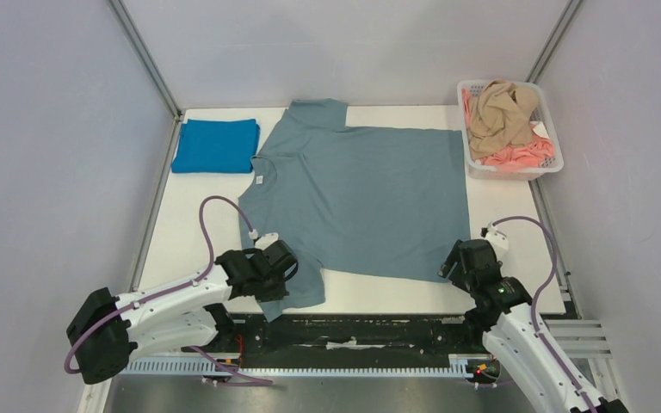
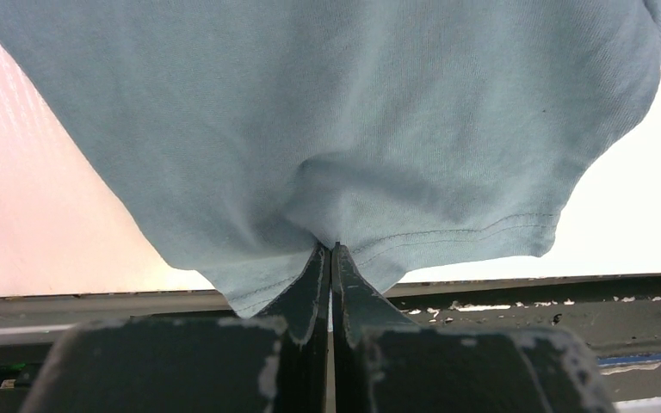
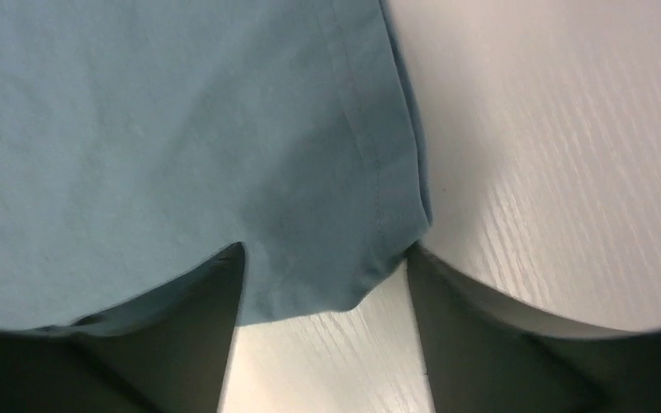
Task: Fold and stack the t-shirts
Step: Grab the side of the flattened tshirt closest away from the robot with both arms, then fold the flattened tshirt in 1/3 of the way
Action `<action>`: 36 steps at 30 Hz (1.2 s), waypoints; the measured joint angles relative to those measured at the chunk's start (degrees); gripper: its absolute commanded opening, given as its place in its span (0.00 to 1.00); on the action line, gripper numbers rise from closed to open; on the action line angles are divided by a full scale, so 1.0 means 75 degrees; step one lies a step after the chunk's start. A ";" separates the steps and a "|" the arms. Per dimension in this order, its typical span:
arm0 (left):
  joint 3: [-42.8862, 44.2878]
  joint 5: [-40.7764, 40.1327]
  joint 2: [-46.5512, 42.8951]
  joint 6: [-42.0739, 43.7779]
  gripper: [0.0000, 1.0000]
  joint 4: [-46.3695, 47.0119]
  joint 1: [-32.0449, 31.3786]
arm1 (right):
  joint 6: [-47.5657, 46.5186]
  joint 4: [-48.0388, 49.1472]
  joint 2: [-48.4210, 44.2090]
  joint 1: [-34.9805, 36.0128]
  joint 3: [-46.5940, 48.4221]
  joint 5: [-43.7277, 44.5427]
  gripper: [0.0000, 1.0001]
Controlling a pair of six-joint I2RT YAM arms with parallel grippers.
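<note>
A dusty grey-blue t-shirt (image 1: 361, 189) lies spread flat on the white table (image 1: 181, 232), neck to the left with its small white label (image 1: 260, 180). My left gripper (image 1: 282, 268) is shut on the near sleeve's hem (image 2: 447, 237), the cloth bunched at the fingertips. My right gripper (image 1: 454, 261) is open at the shirt's near right bottom corner (image 3: 336, 284), which lies between the two fingers (image 3: 198, 335). A bright blue t-shirt (image 1: 216, 144) lies folded at the far left. Tan (image 1: 499, 112) and pink (image 1: 521, 156) tees are heaped in the basket.
A white mesh basket (image 1: 469, 155) stands at the far right corner. Grey walls close in the table on three sides. A dark rail (image 1: 370, 331) runs along the near edge between the arm bases.
</note>
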 measured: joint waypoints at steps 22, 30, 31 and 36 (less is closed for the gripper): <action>0.1533 -0.0743 0.0414 0.0574 0.02 -0.0157 0.0332 | -0.0740 0.1058 0.1072 0.0000 0.0437 0.0050 0.00; 0.2605 -0.0539 0.1253 0.1428 0.02 0.0242 0.1676 | -0.1064 0.1990 0.1810 0.0000 0.0997 0.0233 0.00; 0.2719 -0.0475 0.1361 0.1518 0.02 0.0361 0.1839 | -0.1078 0.2142 0.1929 0.0000 0.1020 0.0245 0.00; 0.3427 -0.0350 0.1973 0.1804 0.02 0.0761 0.2460 | -0.1215 0.2684 0.2719 -0.0090 0.1364 0.0370 0.00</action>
